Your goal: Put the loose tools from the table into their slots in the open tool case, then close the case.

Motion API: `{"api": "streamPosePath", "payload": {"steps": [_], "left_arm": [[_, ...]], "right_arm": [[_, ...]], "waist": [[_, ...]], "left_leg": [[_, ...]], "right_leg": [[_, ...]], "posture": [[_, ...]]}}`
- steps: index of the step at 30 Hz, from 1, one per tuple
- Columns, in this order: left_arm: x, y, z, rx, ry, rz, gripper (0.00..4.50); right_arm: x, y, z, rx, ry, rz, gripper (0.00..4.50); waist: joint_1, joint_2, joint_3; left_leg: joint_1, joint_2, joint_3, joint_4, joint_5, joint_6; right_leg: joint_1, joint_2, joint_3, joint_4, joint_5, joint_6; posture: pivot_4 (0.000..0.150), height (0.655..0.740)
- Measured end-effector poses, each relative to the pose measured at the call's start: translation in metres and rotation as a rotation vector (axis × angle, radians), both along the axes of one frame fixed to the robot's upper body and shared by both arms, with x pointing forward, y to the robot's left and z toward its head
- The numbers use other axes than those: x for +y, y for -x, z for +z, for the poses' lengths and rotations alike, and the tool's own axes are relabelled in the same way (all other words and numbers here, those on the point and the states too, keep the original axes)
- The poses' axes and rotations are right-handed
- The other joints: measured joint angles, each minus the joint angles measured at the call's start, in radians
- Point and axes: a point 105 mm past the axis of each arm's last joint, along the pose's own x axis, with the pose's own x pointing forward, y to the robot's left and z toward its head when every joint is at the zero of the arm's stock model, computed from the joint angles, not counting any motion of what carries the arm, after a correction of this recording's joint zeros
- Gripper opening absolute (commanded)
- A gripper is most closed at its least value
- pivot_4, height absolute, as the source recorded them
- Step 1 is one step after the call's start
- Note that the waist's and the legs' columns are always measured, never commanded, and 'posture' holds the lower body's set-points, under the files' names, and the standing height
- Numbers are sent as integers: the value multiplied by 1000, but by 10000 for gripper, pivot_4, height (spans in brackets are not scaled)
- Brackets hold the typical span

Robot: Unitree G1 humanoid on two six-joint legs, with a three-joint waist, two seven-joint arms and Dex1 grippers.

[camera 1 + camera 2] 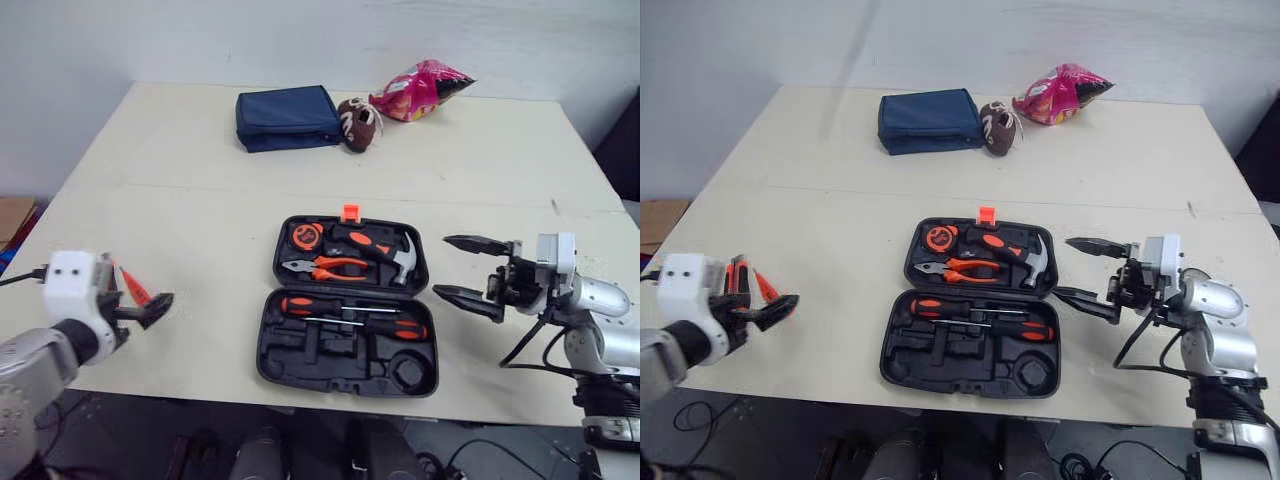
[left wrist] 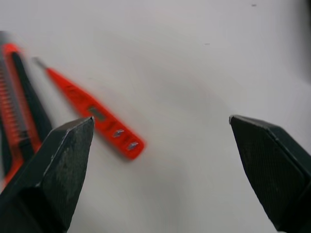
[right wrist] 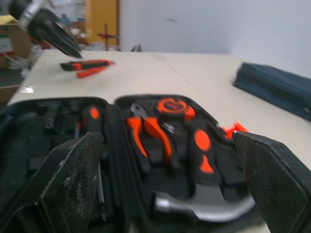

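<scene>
Cream counter (image 1: 200,210) carries the open black plastic tool case (image 1: 300,350) at its middle, with empty slots in its near half. Well apart from it, near the left edge, your left fingers (image 2: 63,165) hover wide open and empty just beside the orange-and-black utility knife (image 2: 19,111) and the slim orange tester screwdriver (image 2: 92,114), which lie side by side. Your right fingers (image 1: 475,243) gape empty beside the case's right edge. Centre on one tool only, straddle it crosswise, and touch down before closing.

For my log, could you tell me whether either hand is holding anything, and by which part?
Nothing is held: left hand open by the loose tools, right hand open beside the case.
</scene>
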Motion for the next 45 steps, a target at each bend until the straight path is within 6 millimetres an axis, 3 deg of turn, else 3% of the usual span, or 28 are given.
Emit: {"api": "streamPosePath", "payload": {"steps": [7,15,24,31,35,42,45], "left_arm": [[1,-13,-11,-8,6,197,45000],[15,-19,-35,114,-14,324,45000],[9,-40,-34,118,48,323,45000],[15,-46,-34,140,27,314,45000],[13,-45,-38,150,13,283,34212],[7,-44,-44,155,40,259,3891],[8,-43,-44,153,44,261,3082]], "right_arm": [[14,4,1,-12,-13,59,44662],[29,12,8,-44,-18,110,44662],[35,16,10,-40,-33,102,44662],[39,15,12,-39,-51,89,44662],[42,15,14,-39,-58,87,45000],[50,13,27,-67,-103,87,45000],[50,14,26,-64,-99,88,45000]], "waist": [[5,-1,0],[6,-1,0],[29,-2,0],[29,-2,0],[26,-1,0],[22,3,-3],[20,4,-3]], "left_leg": [[-2,1,-1,3,0,0],[-2,1,-1,3,0,0],[-2,1,-1,3,-1,-1],[-1,1,-1,3,0,-1],[0,1,0,3,-1,-1],[2,1,2,1,-1,-1],[3,1,3,0,-1,-1]], "right_leg": [[0,1,0,-1,0,0],[0,1,-1,-1,0,0],[0,1,-1,0,0,0],[0,1,-1,1,0,0],[0,1,0,2,0,0],[0,1,2,2,0,0],[0,1,3,2,0,0]], "posture": [[1500,7400],[1500,7400],[1500,7400],[1500,7400],[1500,7400],[1500,7400],[1500,7400]]}}
